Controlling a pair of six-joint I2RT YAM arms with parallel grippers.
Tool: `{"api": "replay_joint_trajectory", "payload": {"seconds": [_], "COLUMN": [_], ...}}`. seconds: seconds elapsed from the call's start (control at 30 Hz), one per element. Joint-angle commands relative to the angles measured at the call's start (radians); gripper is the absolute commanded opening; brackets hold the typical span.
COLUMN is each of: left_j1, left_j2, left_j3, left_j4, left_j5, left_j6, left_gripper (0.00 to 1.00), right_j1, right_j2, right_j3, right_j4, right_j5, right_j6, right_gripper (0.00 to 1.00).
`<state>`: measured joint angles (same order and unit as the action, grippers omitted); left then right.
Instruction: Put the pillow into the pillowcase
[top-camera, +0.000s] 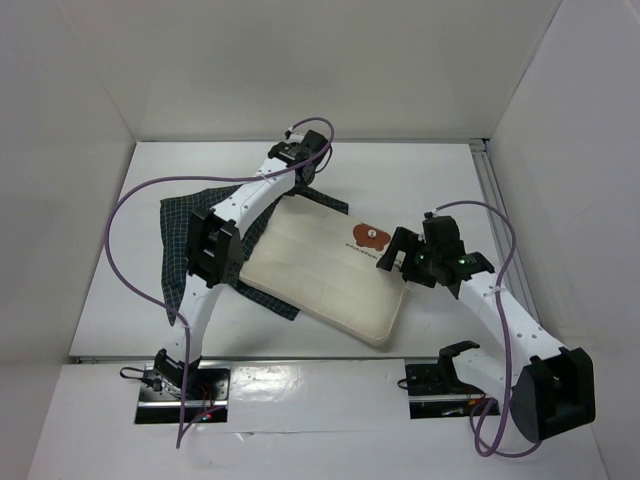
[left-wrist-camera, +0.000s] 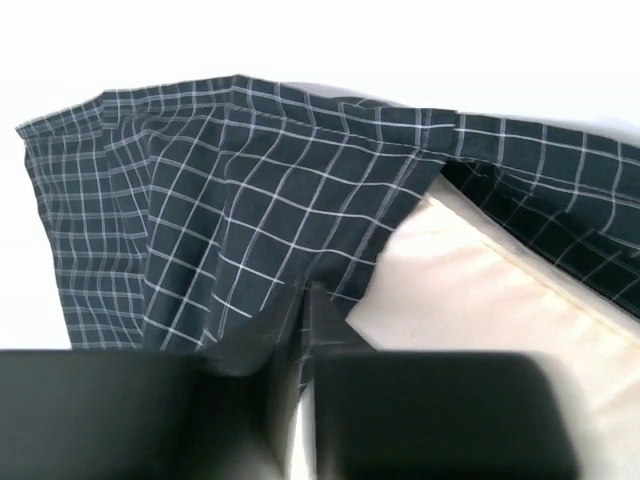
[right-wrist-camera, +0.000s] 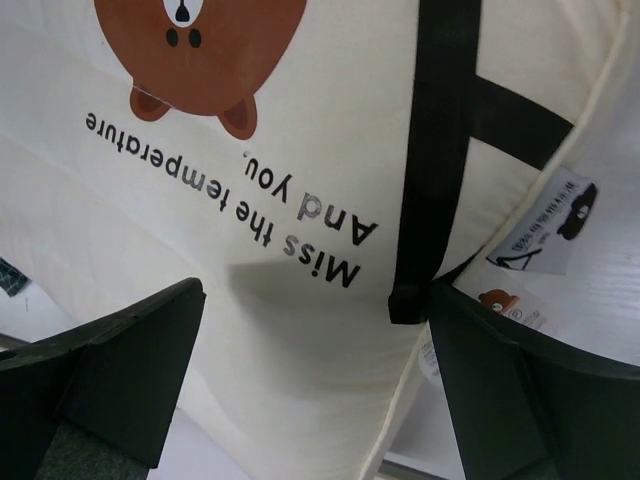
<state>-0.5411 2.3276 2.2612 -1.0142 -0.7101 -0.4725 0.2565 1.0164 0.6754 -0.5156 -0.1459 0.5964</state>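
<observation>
The cream pillow (top-camera: 320, 275) lies slantwise in the middle of the table, bear face print (right-wrist-camera: 200, 40) and black lettering up. Its left part rests on the dark navy checked pillowcase (top-camera: 185, 235). At the pillow's far end my left gripper (top-camera: 306, 178) pinches a raised fold of the pillowcase (left-wrist-camera: 230, 190). In its wrist view the left gripper (left-wrist-camera: 305, 300) has its jaws nearly together on the cloth, the pillow (left-wrist-camera: 470, 290) just to the right. My right gripper (top-camera: 400, 252) hangs open over the pillow's right edge. There the right gripper (right-wrist-camera: 320, 340) straddles the pillow (right-wrist-camera: 300, 300) near its side tag (right-wrist-camera: 545, 225).
White walls enclose the table on three sides. A metal rail (top-camera: 492, 195) runs along the right wall. Purple cables (top-camera: 120, 250) loop off both arms. A black strap (right-wrist-camera: 440, 150) crosses the pillow near the tag. The arm bases (top-camera: 170, 385) sit at the near edge.
</observation>
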Motion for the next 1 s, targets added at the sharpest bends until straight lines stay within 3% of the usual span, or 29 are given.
{"api": "replay_joint_trajectory", "payload": {"seconds": [0.0, 0.03, 0.13, 0.17, 0.2, 0.3, 0.37, 0.5, 0.53, 0.57, 0.63, 0.67, 0.73, 0.9, 0.97], "left_j1": [0.001, 0.001, 0.001, 0.001, 0.001, -0.008, -0.008, -0.019, -0.019, -0.019, -0.019, -0.019, -0.019, -0.010, -0.010], "left_j2": [0.016, 0.016, 0.007, 0.007, -0.005, -0.028, -0.060, -0.114, -0.114, -0.114, -0.071, -0.056, -0.022, 0.018, 0.018], "left_j3": [0.029, 0.040, 0.040, 0.040, 0.040, 0.005, -0.014, -0.014, -0.014, 0.013, 0.046, 0.046, 0.046, -0.011, -0.028], "left_j4": [0.019, 0.029, 0.051, 0.051, 0.061, 0.071, 0.080, 0.101, 0.101, 0.045, -0.016, -0.033, -0.044, -0.044, -0.026], "left_j5": [0.035, 0.087, 0.222, 0.250, 0.276, 0.288, 0.288, 0.331, 0.298, 0.182, 0.054, -0.016, -0.029, -0.084, -0.098], "left_j6": [0.058, 0.058, 0.094, 0.104, 0.115, 0.106, 0.095, 0.095, 0.078, 0.058, 0.026, 0.026, 0.037, 0.014, -0.008], "left_gripper": [0.12, 0.00, 0.00, 0.00, 0.00, 0.00, 0.00, 0.00, 0.00, 0.07, 0.32, 0.56, 0.72, 0.75, 0.72], "right_j1": [-0.007, -0.007, 0.004, 0.013, 0.013, 0.013, 0.013, 0.013, 0.013, 0.013, 0.013, 0.013, 0.013, 0.013, 0.013], "right_j2": [0.025, 0.036, 0.045, 0.045, 0.045, 0.034, 0.025, 0.001, 0.001, 0.001, -0.010, -0.010, -0.010, -0.010, -0.019], "right_j3": [-0.037, -0.046, -0.065, -0.065, -0.054, -0.030, -0.008, -0.008, -0.008, -0.008, -0.017, -0.017, -0.017, -0.017, -0.017], "right_j4": [0.112, 0.133, 0.209, 0.221, 0.221, 0.212, 0.180, 0.161, 0.152, 0.152, 0.143, 0.143, 0.143, 0.123, 0.123], "right_j5": [-0.093, -0.112, -0.147, -0.161, -0.161, -0.126, -0.101, -0.090, -0.090, -0.090, -0.090, -0.090, -0.090, -0.081, -0.081], "right_j6": [-0.020, -0.020, -0.009, -0.009, -0.009, -0.009, -0.033, -0.033, -0.033, -0.033, -0.033, -0.033, -0.043, -0.043, -0.043], "right_gripper": [1.00, 1.00, 0.86, 0.77, 0.59, 0.38, 0.33, 0.30, 0.34, 0.45, 0.49, 0.52, 0.54, 0.55, 0.55]}}
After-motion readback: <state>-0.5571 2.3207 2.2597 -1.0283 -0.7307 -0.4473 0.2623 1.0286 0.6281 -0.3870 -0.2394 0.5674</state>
